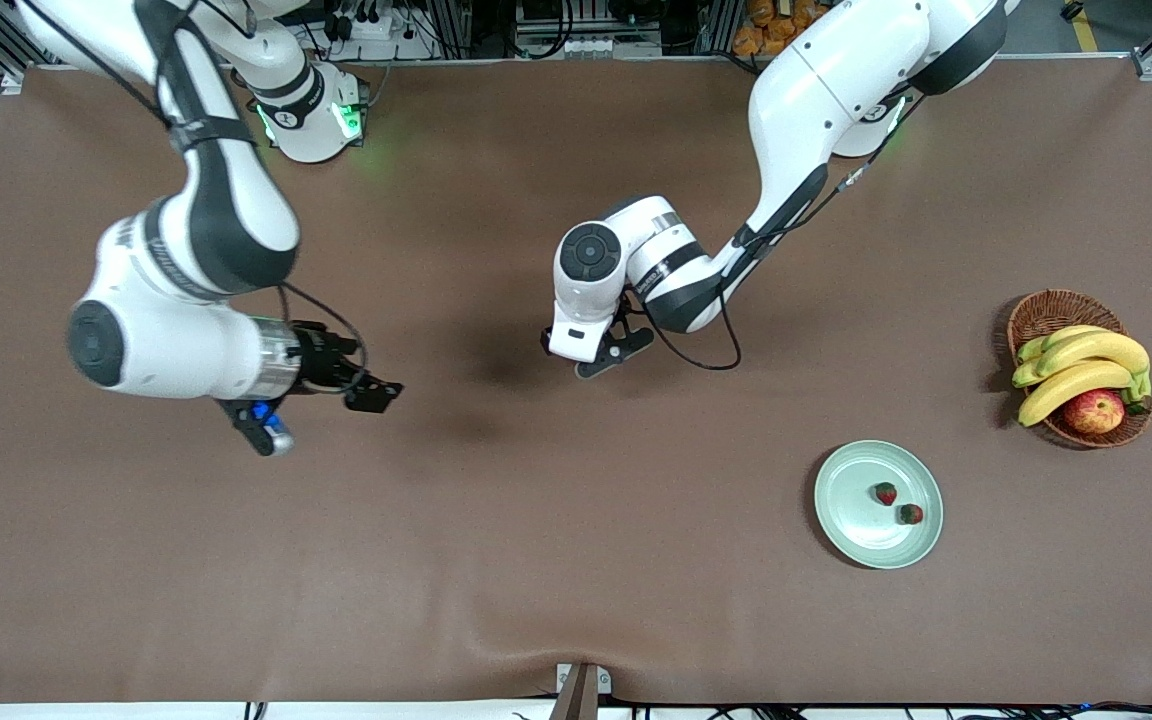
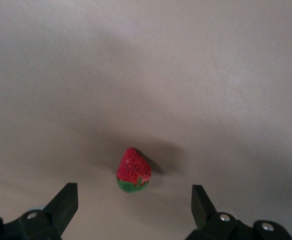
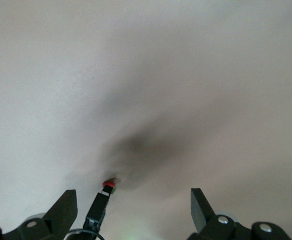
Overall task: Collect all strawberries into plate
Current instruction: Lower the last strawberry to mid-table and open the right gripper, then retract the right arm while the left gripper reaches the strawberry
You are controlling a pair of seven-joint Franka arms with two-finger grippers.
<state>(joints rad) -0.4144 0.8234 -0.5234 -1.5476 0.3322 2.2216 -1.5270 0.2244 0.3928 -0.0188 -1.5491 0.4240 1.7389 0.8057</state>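
Strawberries: two (image 1: pixel 885 493) (image 1: pixel 911 514) already lie on the plate (image 1: pixel 851 525), which sits on the surface toward the left arm's end, nearer the front camera than the wicker basket (image 1: pixel 1056 305) with bananas (image 1: pixel 1081 365) and an apple (image 1: pixel 1093 411). Both berries rest just beside each other, toward the basket side of the plate.

Third strawberry (image 2: pixel 133 171): seen clearly only in the left wrist view, lying alone on the bare surface, red tip pointing away from the gripper, green cap toward it. In the front view it is hidden under the left arm's wrist, near the table's middle.

Left gripper (image 2: pixel 134 197): over that berry, fingers spread wide, holding nothing. Berry sits roughly between the two fingertips (image 2: pixel 65 200), a little ahead of them.

Step in hand, as I judge it: grasp of the last berry. To do it well: centre the berry between the fingers, descend straight until the tips are just clear of the surface, close gently. Berry is small and tapered; a squeeze near the tip may squirt it out, so aim at the widest part near the cap. Lift clear before swinging toward the plate, and release low so it does not roll off or knock the other two.

Right gripper (image 1: pixel 366 392): hangs over bare surface toward the right arm's end, fingers wide apart, empty; this arm is moving.
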